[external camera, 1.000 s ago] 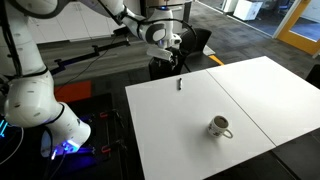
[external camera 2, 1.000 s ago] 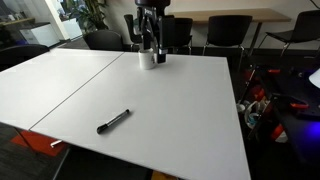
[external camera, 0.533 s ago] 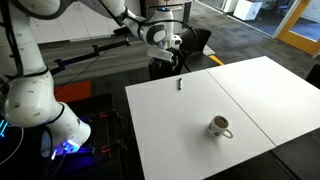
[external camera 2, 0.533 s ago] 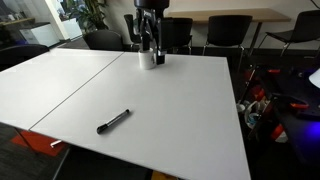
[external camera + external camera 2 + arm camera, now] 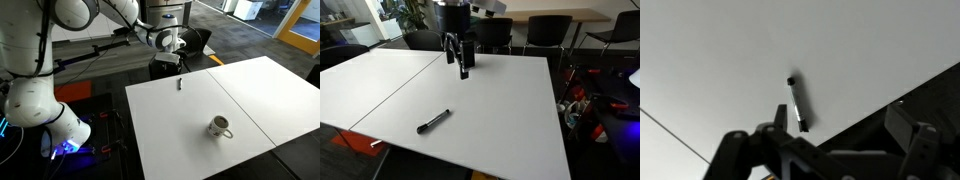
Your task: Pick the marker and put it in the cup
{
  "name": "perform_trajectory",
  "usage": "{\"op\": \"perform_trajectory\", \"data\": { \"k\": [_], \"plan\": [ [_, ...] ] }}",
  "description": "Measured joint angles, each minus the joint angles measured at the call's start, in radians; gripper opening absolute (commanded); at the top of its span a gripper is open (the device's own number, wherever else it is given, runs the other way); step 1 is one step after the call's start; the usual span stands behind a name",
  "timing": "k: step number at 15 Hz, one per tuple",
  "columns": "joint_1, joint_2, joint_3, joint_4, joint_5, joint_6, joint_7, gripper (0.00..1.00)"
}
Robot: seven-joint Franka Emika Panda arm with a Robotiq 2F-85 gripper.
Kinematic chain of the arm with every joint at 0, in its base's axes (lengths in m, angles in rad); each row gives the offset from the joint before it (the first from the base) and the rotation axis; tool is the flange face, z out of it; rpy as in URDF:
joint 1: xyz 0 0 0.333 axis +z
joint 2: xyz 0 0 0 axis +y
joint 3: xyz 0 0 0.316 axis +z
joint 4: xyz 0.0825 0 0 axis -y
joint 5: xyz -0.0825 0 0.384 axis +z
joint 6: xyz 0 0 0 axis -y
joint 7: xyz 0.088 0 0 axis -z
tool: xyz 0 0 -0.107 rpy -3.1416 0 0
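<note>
The marker (image 5: 179, 85) is a thin dark stick lying on the white table (image 5: 250, 90) near one edge. It also shows in an exterior view (image 5: 434, 121) and in the wrist view (image 5: 797, 104). The whitish-grey cup (image 5: 219, 127) stands upright further along the table, handle to the side. It is hidden behind the arm in an exterior view. My gripper (image 5: 172, 52) hangs above the table edge near the marker, fingers pointing down (image 5: 461, 68). In the wrist view its jaws (image 5: 840, 140) are open and empty, with the marker just ahead of the left finger.
Dark office chairs (image 5: 510, 35) and a long table (image 5: 560, 15) stand behind the table. Cables and equipment (image 5: 590, 105) lie on the floor beside it. The robot base (image 5: 40, 110) stands next to the table. A seam (image 5: 390, 95) runs across the tabletop.
The arm has swung over the table towards the marker. In an exterior view the gripper now looks larger and lower and covers the cup. Marker and cup have not moved.
</note>
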Motion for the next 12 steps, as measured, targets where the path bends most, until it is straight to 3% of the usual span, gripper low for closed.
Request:
{"op": "perform_trajectory", "data": {
  "k": [12],
  "plan": [
    [0.004, 0.247, 0.013, 0.193, -0.007, 0.082, -0.08, 1.0]
  ]
}}
